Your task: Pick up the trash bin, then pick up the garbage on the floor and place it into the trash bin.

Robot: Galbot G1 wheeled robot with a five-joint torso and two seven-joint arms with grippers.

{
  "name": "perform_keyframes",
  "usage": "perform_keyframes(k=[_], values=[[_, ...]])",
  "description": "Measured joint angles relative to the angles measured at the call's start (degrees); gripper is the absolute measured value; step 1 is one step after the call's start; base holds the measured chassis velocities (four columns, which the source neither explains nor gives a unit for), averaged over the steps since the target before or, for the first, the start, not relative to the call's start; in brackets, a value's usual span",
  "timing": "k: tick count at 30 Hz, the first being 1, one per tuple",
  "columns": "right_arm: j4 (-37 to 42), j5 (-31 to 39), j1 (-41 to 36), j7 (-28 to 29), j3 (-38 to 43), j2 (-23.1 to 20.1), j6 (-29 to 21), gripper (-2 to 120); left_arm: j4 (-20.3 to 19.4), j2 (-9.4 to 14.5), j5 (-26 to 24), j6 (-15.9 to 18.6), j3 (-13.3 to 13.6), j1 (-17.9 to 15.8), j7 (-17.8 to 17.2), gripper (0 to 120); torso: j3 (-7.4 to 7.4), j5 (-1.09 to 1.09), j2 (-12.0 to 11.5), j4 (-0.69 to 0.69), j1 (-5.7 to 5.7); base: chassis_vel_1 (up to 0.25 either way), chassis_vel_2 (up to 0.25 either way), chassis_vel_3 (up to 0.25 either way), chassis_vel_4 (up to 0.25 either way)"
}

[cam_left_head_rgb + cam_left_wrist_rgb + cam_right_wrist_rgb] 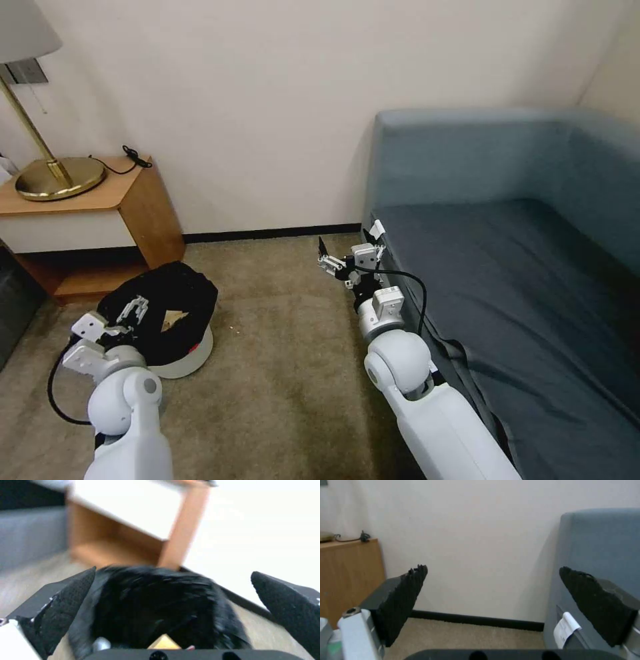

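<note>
The trash bin [190, 357] is seen as smooth white plastic, lined with a crinkled black plastic bag [177, 293] of dull sheen; inside it a tan, paper-like scrap [175, 319] is visible. The floor is covered by a rough, short-pile beige carpet [287, 373]. The nightstand [143, 213] is finished in matt wood-look veneer, and a polished brass lamp base [60, 179] is carried on it. The sofa [520, 280] is upholstered in matt blue-grey cloth. The arm shells are moulded in glossy white plastic. The fingers [403, 600] of the right end effector [344, 247] are faced with coarse black textured pads, as are those [71, 600] of the left end effector [133, 312]. The wall is painted matt off-white.
</note>
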Motion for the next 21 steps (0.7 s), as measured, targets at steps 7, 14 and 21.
perform_keyframes(k=[7, 14, 21], values=[[-0.2, 1.2, -0.3, 0.0, 0.9, 0.0, 1.2, 100, -2.0, 0.0, 10.6, -2.7, 1.2, 1.5, 10.9, 107, 0.0, 0.02, 0.0, -0.01, 0.0, 0.0, 0.0, 0.0, 0.0], [-0.7, 2.1, -0.6, 0.2, 1.9, 0.6, 2.7, 100, -3.0, 0.1, 14.7, -4.3, 3.3, 1.8, 16.2, 97, 0.0, 0.02, 0.0, -0.01, 0.0, 0.0, 0.0, 0.0, 0.0], [-1.2, 2.0, -0.7, 0.4, 2.7, 1.0, 3.0, 100, -2.9, 0.7, 15.2, -6.1, 5.4, 2.1, 17.6, 97, 0.0, 0.02, 0.0, -0.02, 0.0, 0.0, 0.0, 0.0, 0.0]])
